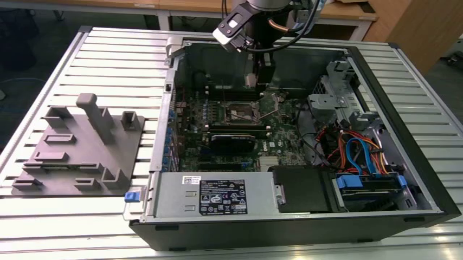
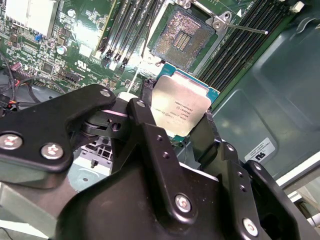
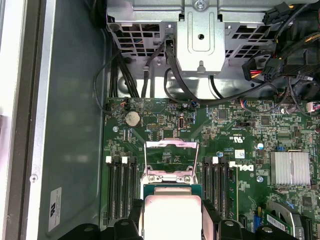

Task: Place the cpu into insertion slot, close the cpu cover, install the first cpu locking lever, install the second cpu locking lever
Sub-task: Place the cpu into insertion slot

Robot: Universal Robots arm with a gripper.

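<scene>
Second wrist view has the picture: the claw (image 2: 176, 119) is closed on the chip (image 2: 182, 105), its black fingers (image 2: 141, 112) pinching two opposite edges, silver top facing the camera. The chip's in the air, off the board, just short of the socket (image 2: 182, 37), which lies bare with its contacts showing.

First wrist view shows the cover (image 3: 171, 144) tipped up on its hinge beyond the chip (image 3: 172, 212). A thin lever (image 2: 245, 29) is swung out to the side, so the way in looks open. Exterior view has the claw (image 1: 253, 82) hanging inside the computer case (image 1: 409, 135), above the socket (image 1: 244, 112).

To do this well, I'd say: hold the chip flat, square its edges to the socket's rim, and lower it gently with no sideways slide, because those contacts look easy to bend.

Tight quarters, mind. Memory slots (image 2: 127, 30) flank the socket on both sides, the raised cover stands close to the path, and black cables (image 3: 172, 75) loop near the board's edge by the metal cage (image 3: 200, 35).
</scene>
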